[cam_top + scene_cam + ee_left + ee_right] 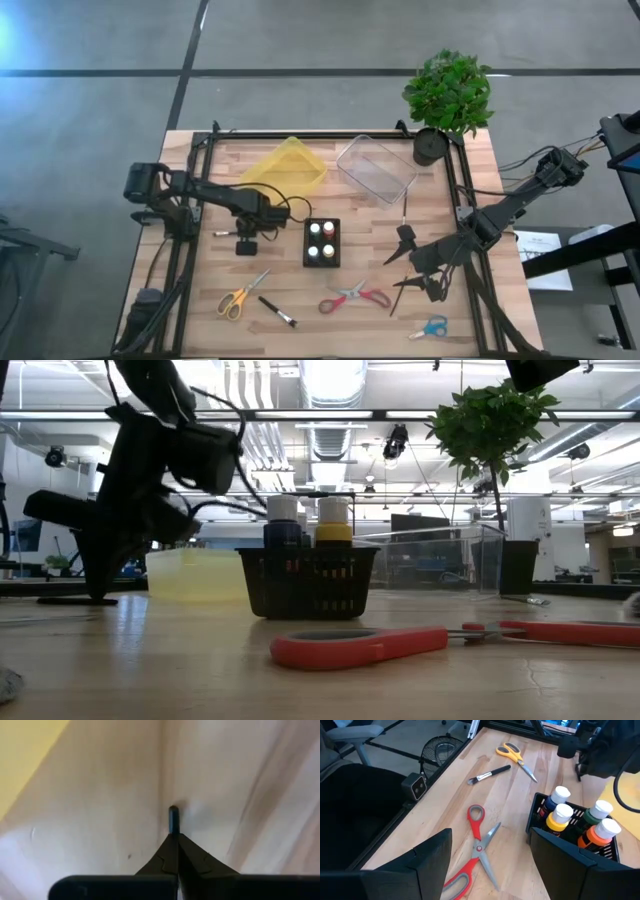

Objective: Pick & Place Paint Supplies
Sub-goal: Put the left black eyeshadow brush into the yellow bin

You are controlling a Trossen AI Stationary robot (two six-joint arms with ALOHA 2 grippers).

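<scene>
Left hand clamped on brush

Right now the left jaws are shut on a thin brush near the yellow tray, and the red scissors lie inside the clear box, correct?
Not quite. The red scissors lie on the bare table, in front of the black basket of paint bottles, not in the clear box; the high view shows this. The rest holds: the left gripper is shut on a thin brush near the yellow tray.
</scene>
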